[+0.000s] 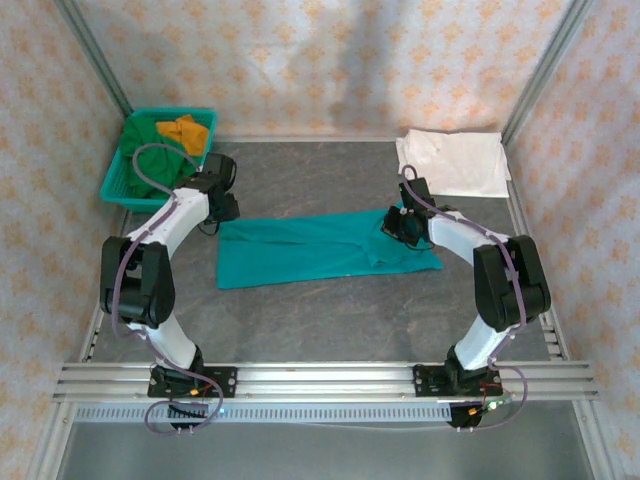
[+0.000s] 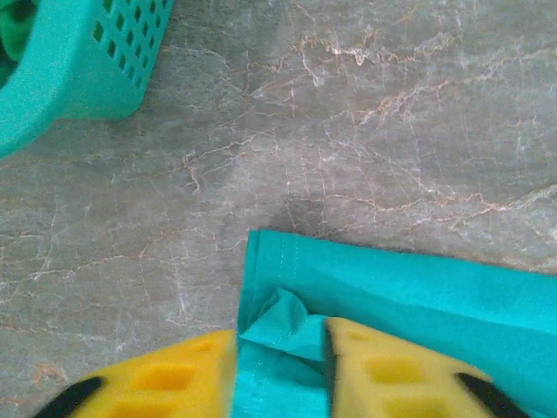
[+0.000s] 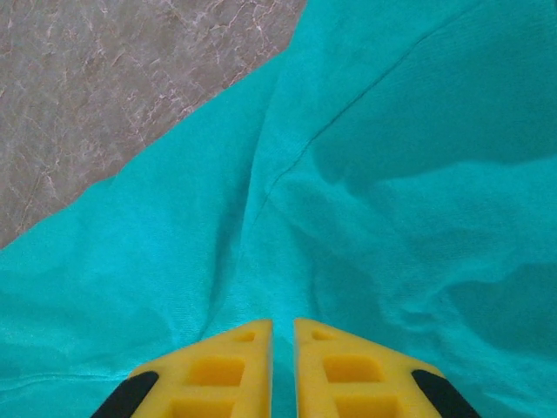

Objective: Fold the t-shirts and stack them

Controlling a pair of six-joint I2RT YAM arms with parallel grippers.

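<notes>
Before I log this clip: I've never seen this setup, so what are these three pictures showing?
The overhead picture shows two robot arms bolted to a table's near edge. Each other picture comes from a camera on one wrist, its yellow fingers at the bottom. A teal t-shirt lies folded lengthwise mid-table, a white t-shirt at the far right, and a basket of more clothes far left. The left hand hovers above a bunched fold at the teal shirt's corner. The right hand, nearly closed, appears to pinch its other end.

Grey marbled desk under soft, even light. Patterned peach walls close in on three sides, metal posts in the corners, a slotted rail along the near edge.
</notes>
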